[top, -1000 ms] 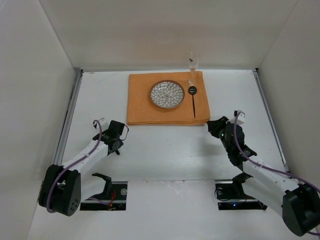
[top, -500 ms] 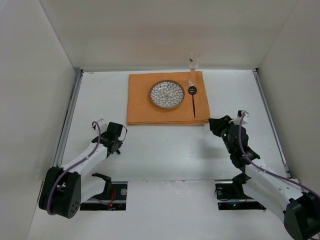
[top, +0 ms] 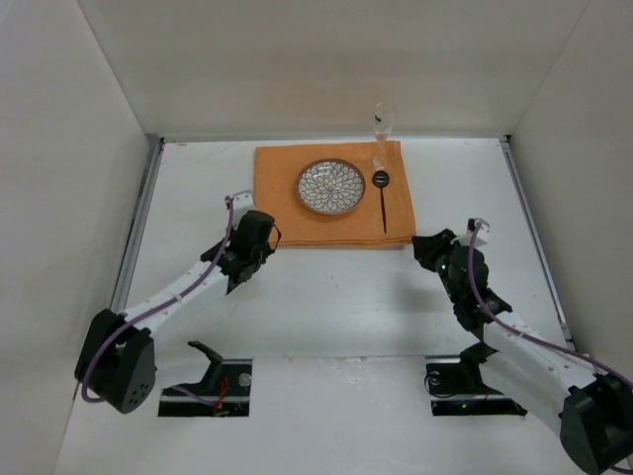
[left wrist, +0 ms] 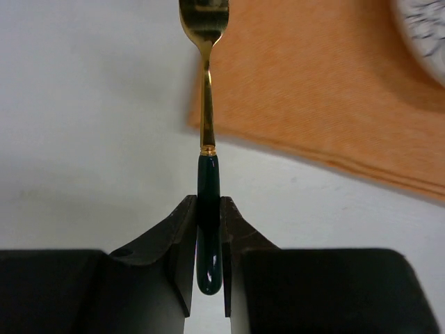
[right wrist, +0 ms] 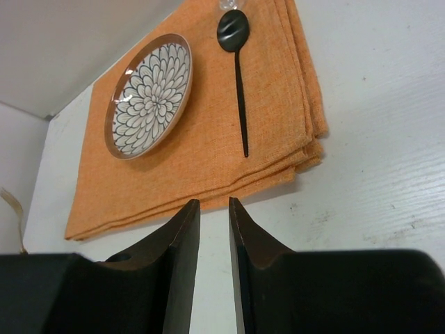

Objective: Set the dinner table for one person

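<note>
Filling most of the overhead view, the white tabletop [top: 336, 307] is seen between pale walls, with both arm bases at the bottom edge. At the left of centre, the left gripper [top: 255, 236] is found just off the lower left corner of an orange cloth placemat [top: 282, 213]. In the left wrist view it is clenched on the dark green handle of a gold fork [left wrist: 206, 104]. The handle is pinched between both fingers and its rounded end is seen below them. The gold neck runs straight up the frame, and the tines are cut off by the top edge. The neck is seen against the corner of the placemat; whether the fork touches cloth or tabletop cannot be told.

The placemat is spread flat in the upper middle of the overhead view. A round plate [top: 331, 186] with a petal pattern and a brown rim is set on it, near its middle. Just right of the plate a black spoon [top: 383, 203] is laid on the cloth, bowl toward the top of the frame. A clear stemmed glass [top: 383, 121] is stood upright at the upper right corner of the placemat, just above the spoon's bowl.

At the right, the right gripper [right wrist: 214, 209] is held near the lower right corner of the placemat. Its jaws are parted by a narrow gap and nothing is held between them.
</note>
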Controlling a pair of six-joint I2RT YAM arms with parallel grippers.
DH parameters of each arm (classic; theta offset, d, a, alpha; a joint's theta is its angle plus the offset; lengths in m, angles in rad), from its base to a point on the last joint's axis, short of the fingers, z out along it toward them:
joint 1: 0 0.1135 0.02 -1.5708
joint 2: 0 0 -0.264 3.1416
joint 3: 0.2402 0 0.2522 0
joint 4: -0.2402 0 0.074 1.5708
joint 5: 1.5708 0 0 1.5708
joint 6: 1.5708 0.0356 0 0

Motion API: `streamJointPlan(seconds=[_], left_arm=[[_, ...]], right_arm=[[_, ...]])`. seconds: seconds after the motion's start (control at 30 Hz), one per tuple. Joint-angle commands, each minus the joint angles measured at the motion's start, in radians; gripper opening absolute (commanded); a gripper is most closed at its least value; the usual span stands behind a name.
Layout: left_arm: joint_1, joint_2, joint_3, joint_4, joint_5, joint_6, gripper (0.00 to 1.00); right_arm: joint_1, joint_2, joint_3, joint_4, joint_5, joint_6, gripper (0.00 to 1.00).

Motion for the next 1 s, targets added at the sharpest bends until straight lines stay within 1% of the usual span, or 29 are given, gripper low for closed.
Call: streamJointPlan(seconds=[0.0, 0.07, 0.13, 0.23, 0.3, 0.63, 0.8, 0.97], left_arm=[[-0.030, 0.096, 0.144, 0.141, 0.015, 0.183, 0.00], [-0.031, 0.183, 0.222, 0.174, 0.058, 0.224, 0.01], [-0.012, 0.280, 0.304, 0.185, 0.146, 0.253, 0.01], [0.022, 0.412, 0.411, 0.173, 0.249, 0.279, 0.02], [0.045, 0.478, 0.459, 0.162, 0.288, 0.294, 0.02], [0.119, 0.620, 0.566, 0.118, 0.305, 0.348, 0.03], [0.128, 0.708, 0.617, 0.075, 0.299, 0.359, 0.03], [0.131, 0.734, 0.621, 0.064, 0.285, 0.360, 0.03]], right_arm=[[0.001, 0.009, 0.032, 0.035, 0.011, -0.020, 0.29], [0.008, 0.013, 0.033, 0.037, 0.020, -0.027, 0.30], [0.016, 0.019, 0.035, 0.037, 0.027, -0.031, 0.30], [0.021, 0.026, 0.038, 0.037, 0.030, -0.036, 0.30], [0.021, 0.026, 0.038, 0.037, 0.030, -0.036, 0.31], [0.025, 0.023, 0.041, 0.037, 0.028, -0.040, 0.31], [0.027, 0.034, 0.042, 0.037, 0.028, -0.040, 0.31], [0.027, 0.032, 0.042, 0.037, 0.028, -0.040, 0.31]])
